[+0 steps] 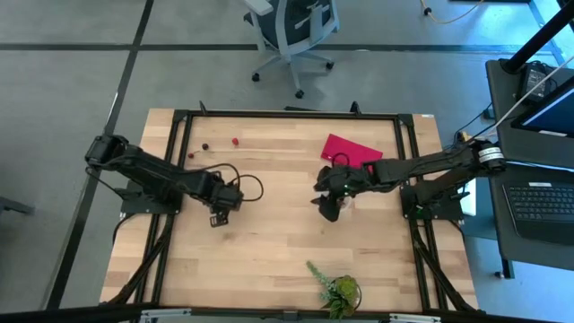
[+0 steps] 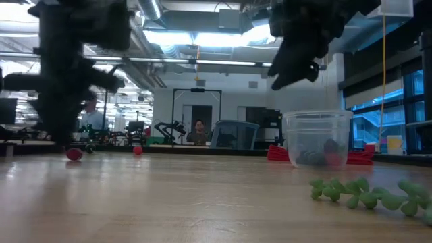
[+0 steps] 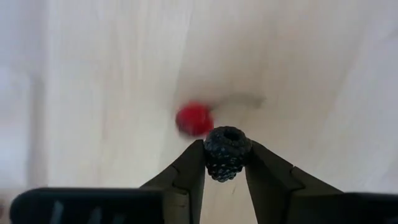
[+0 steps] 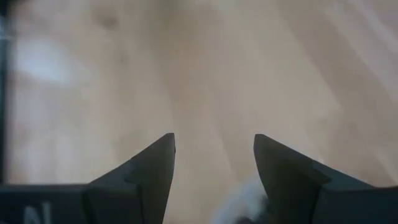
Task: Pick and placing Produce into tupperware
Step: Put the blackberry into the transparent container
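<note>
My left gripper is at the table's left middle, shut on a dark, bumpy berry. A red berry lies on the wood below it. More small fruits lie at the far left: a red one, a dark one and another red one. The clear round tupperware stands on its base right of centre, with dark and red fruits inside. My right gripper is open and empty, above and just left of the cup; it also shows in its wrist view. My left gripper pinches the dark berry by its two opposite sides between its two fingertips. The fingers come from above, pointing down. The berry sits at their free ends with its hollow top toward the camera, clear of the wood below.
A flat red piece lies behind the cup at the far right. A green leafy plant lies near the front edge. A black frame borders the table. Bare wood lies between the two grippers.
</note>
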You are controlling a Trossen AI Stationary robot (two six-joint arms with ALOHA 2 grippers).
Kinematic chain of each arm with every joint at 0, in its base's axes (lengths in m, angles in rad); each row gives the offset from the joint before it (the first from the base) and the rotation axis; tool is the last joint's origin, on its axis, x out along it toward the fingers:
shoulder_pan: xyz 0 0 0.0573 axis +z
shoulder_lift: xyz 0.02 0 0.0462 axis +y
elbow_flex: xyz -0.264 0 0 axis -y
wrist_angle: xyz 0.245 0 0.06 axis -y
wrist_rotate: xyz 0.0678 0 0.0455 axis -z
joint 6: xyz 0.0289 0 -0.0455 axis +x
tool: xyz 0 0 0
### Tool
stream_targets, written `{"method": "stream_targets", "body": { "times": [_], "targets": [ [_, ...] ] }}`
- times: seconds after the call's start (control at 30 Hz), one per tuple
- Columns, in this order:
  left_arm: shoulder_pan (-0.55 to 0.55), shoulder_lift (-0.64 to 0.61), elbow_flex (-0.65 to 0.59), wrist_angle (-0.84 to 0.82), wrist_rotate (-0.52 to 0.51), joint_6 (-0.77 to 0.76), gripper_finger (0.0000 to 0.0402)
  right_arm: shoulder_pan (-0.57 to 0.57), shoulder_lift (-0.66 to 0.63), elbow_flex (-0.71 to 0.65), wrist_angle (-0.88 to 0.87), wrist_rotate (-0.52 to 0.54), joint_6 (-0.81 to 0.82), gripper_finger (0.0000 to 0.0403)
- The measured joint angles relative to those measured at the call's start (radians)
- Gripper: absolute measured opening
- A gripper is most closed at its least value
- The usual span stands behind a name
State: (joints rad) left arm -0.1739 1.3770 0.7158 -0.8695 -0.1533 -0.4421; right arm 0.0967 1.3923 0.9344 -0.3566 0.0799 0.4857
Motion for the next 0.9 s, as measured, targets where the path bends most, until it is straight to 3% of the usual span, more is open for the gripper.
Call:
{"method": "stream_targets", "body": {
  "times": [0.2,0.67,0.9],
  "targets": [
    [-0.076,-0.005,0.092,0.002,-0.086,0.027,0.0083,0.001,0.007,-0.001,0.156,-0.115,-0.073,0.0220],
    [-0.287,-0.118,0.104,0.253,-0.495,0.062,0.0084,-0.004,0.023,-0.006,0.262,-0.119,-0.182,0.0220],
    [-0.338,-0.115,0.104,0.432,-0.664,0.237,0.0091,-0.006,0.117,-0.007,0.459,-0.235,-0.157,0.0220]
  ]
}}
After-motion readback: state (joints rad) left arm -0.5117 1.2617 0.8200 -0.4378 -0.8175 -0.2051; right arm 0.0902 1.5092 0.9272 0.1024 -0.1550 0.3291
